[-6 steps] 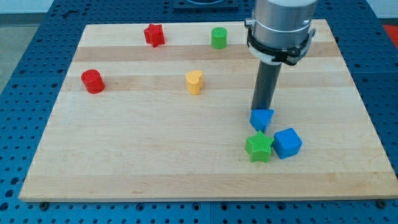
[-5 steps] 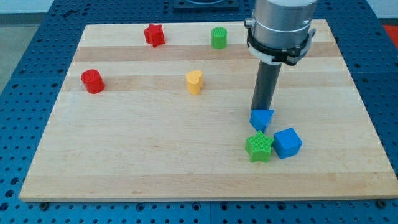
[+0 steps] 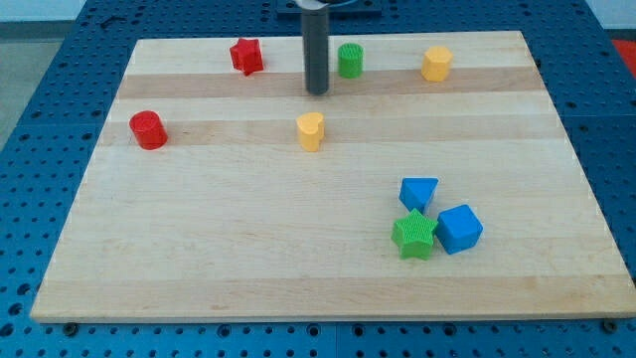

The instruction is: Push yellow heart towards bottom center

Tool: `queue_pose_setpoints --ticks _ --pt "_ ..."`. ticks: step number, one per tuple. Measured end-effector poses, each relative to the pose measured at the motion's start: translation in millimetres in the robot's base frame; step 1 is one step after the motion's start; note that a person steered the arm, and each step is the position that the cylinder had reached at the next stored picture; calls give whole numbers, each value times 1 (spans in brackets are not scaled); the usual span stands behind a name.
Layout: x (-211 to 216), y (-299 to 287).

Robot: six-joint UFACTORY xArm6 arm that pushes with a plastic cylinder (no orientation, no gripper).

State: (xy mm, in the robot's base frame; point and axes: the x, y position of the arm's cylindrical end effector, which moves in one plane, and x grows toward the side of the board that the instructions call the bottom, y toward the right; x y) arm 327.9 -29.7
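The yellow heart (image 3: 311,130) is a small ribbed block standing flat on the table (image 3: 248,259), lobes toward the view's top and point toward the view's bottom. It sits left of centre in the table's upper half, touching no other block.

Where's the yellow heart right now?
The yellow heart sits left of centre in the board's upper half, just below my tip, with the red cylinder far off toward the view's left.

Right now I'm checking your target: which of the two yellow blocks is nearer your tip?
The yellow heart, just below my tip; the other yellow block sits far toward the view's top right.
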Motion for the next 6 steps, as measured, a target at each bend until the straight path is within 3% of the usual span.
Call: queue_pose_setpoints --ticks 1,2,3,4,5,6 --pt "46 34" --pt "73 -1" --pt "40 -54" --pt "89 -70" --pt "115 -41" --pt "81 -40"
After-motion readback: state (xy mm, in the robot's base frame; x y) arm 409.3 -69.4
